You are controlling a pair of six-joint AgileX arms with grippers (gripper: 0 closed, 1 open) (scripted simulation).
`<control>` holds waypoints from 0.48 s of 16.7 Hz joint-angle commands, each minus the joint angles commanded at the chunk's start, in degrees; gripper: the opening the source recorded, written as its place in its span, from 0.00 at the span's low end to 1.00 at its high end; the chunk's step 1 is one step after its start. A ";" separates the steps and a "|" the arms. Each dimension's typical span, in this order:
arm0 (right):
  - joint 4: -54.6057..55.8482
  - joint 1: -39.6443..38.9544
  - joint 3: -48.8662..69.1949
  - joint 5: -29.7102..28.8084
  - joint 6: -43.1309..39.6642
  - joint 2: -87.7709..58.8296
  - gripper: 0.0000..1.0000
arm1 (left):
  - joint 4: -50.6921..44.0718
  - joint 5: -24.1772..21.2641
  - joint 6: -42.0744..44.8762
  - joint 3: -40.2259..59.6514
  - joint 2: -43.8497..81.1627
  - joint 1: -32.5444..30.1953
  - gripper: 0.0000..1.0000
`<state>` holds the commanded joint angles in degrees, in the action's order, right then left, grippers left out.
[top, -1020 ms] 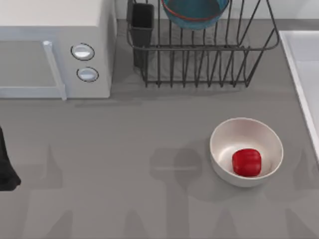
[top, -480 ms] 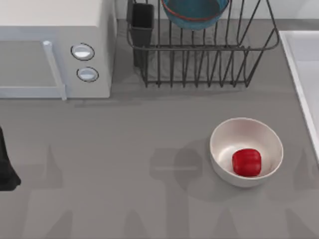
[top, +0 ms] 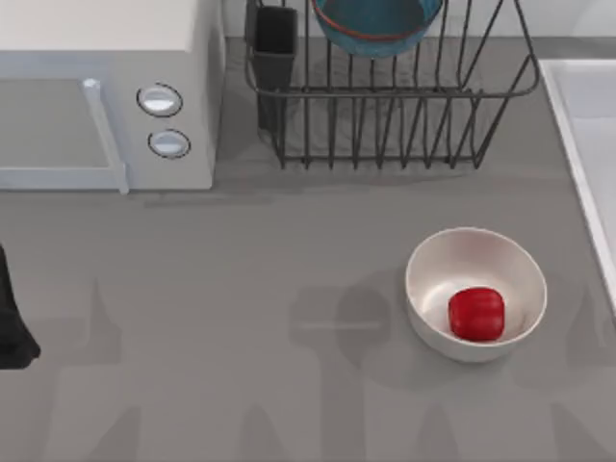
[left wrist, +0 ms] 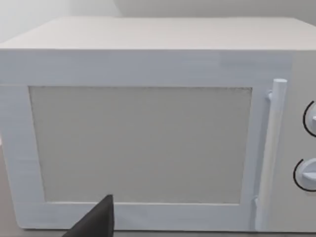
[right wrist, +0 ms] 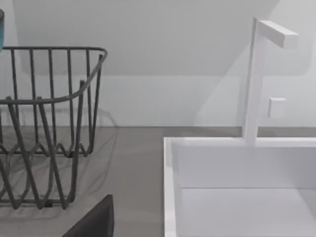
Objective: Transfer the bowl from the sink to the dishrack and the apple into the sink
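Grey table (top: 289, 260): bowl (top: 375, 24) already sits in the dishrack (top: 385, 106), so 1 step is done. Apple (top: 476, 313) rests in a white bowl (top: 433, 279) near the dishrack, beside the sink (top: 577, 144), awaiting pickup. Left arm (top: 12, 327) is parked well off from the dishrack; can't tell finger state on either gripper.

two bowls (top: 375, 24) (top: 476, 294), one apple (top: 476, 314)
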<state>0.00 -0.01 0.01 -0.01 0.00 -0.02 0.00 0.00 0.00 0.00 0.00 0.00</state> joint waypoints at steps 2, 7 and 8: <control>-0.45 -0.16 0.57 -0.05 0.21 -0.58 1.00 | 0.00 0.00 0.00 0.00 0.00 0.00 1.00; -8.85 -3.79 11.75 -0.26 3.99 -12.64 1.00 | 0.00 0.00 0.00 0.00 0.00 0.00 1.00; -11.49 -4.99 15.22 -0.24 5.17 -16.85 1.00 | 0.00 0.00 0.00 0.00 0.00 0.00 1.00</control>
<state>-11.49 -4.99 15.23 -0.25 5.17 -16.87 0.00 0.00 0.00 0.00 0.00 0.00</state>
